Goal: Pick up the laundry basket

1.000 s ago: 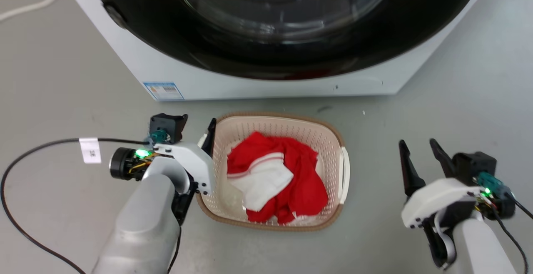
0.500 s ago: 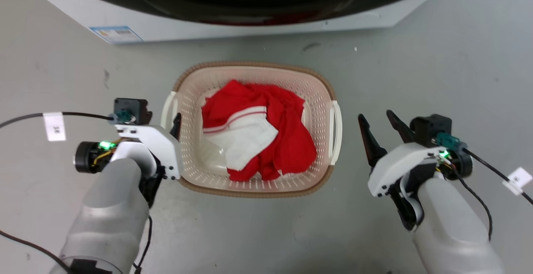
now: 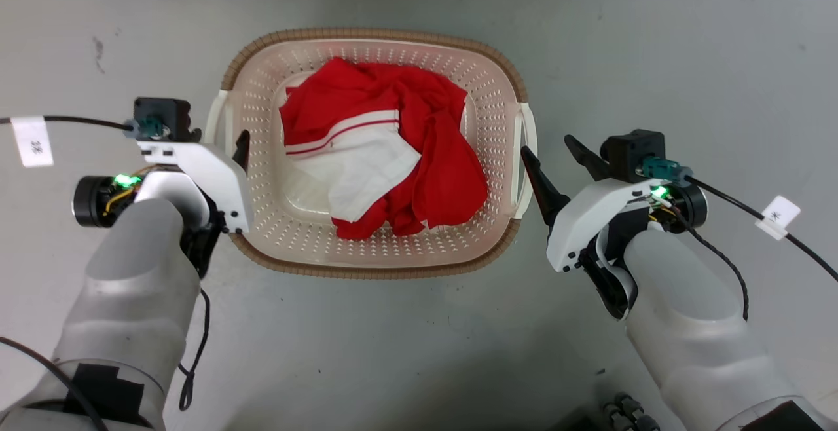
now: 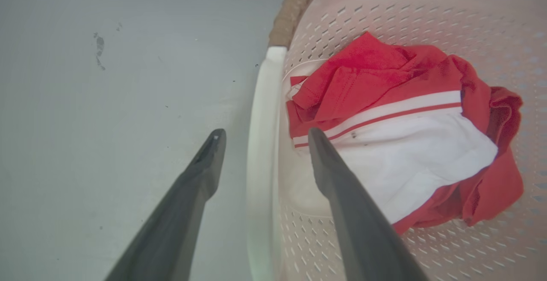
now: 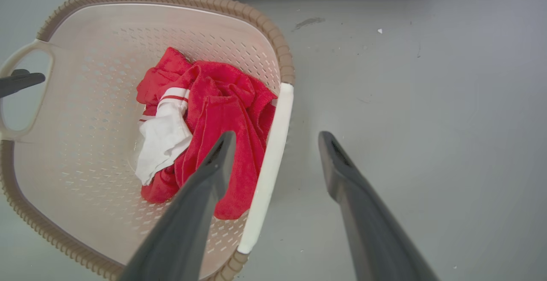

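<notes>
— Head view first: where's the basket?
— One laundry basket (image 3: pixel 366 272) sits on the floor (image 3: pixel 393 352), holding one heap of red-and-white clothes (image 3: pixel 445 175). It lies between two grippers: the left gripper (image 3: pixel 239 146) at its left handle (image 3: pixel 219 116), the right gripper (image 3: pixel 546 144) at its right handle (image 3: pixel 527 123).
— Left wrist view?
— Its fingers (image 4: pixel 183 212) are spread wide and empty, astride that white handle.
— Right wrist view?
— Likewise spread, gripping nothing, astride the right handle.
</notes>
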Robot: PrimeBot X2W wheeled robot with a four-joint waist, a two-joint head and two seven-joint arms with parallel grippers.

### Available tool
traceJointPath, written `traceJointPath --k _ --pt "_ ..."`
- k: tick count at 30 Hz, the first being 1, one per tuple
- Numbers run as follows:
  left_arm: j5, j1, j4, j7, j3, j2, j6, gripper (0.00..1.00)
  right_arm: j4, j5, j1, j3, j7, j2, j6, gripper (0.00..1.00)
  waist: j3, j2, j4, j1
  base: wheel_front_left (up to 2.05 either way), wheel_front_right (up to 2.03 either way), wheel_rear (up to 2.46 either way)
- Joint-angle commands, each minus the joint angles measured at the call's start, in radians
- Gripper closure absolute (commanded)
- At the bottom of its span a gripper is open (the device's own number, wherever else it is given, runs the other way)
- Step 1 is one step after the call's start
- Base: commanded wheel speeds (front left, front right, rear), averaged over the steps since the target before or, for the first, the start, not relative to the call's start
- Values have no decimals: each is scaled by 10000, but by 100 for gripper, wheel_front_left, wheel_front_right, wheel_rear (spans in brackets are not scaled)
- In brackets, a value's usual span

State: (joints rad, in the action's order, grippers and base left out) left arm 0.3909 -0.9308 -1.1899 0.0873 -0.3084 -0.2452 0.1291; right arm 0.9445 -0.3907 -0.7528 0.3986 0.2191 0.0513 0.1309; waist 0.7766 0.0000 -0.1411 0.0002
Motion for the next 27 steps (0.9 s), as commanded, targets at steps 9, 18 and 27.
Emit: traceJointPath --k 9,18,27 --pt "608 -653 -42 -779 -605 -540 21 0 748 -1239 -947 1469 -452 -11 -3 0 807 0 -147 -2 0 0 0" --pt "1190 -930 -69 -1505 -1058 -690 21 0 1203 -2387 -1560 2533 -982 -11 -3 0 1192 0 -125 -2 0 0 0" --pt "1954 -794 147 -2079 -1687 -534 2 100 1619 -3437 -1893 3552 -1241 -9 50 100 1146 0 -13 -2 0 0 0"
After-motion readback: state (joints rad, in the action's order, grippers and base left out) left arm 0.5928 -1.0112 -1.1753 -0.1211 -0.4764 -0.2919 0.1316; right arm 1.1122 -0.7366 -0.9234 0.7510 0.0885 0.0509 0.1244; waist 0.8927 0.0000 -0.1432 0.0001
